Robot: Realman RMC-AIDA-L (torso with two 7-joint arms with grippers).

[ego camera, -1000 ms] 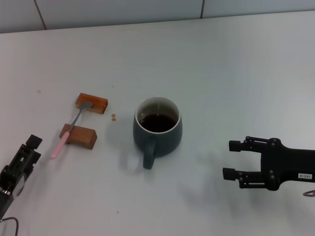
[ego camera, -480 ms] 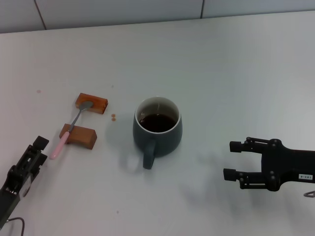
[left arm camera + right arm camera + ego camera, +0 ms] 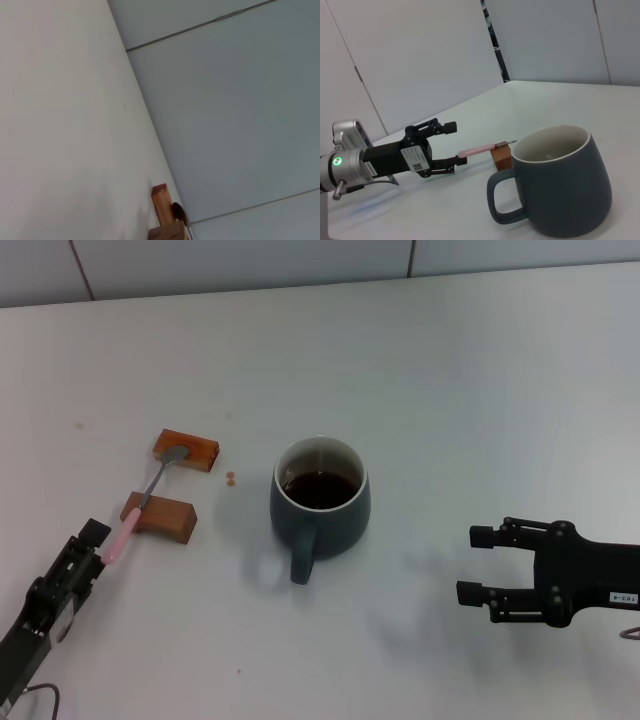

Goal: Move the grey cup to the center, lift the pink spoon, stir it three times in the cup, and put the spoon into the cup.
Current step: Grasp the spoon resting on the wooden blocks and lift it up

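The grey cup (image 3: pixel 320 508) stands mid-table with dark liquid inside and its handle toward me; it also shows in the right wrist view (image 3: pixel 560 187). The pink spoon (image 3: pixel 123 532) lies across two brown blocks, bowl on the far one, pink handle sticking out past the near one; the right wrist view shows the spoon (image 3: pixel 482 148) too. My left gripper (image 3: pixel 97 544) is open at the tip of the handle, and it shows in the right wrist view (image 3: pixel 455 144) with the handle's end between its fingers. My right gripper (image 3: pixel 474 564) is open and empty, right of the cup.
The far brown block (image 3: pixel 187 450) and the near brown block (image 3: pixel 161 516) hold the spoon off the white table (image 3: pixel 480 390). Small brown spots (image 3: pixel 230 478) lie beside the far block. A wall runs behind the table.
My left gripper has moved to the right, up to the end of the spoon's handle. My right gripper has held still. Cup and spoon have not moved.
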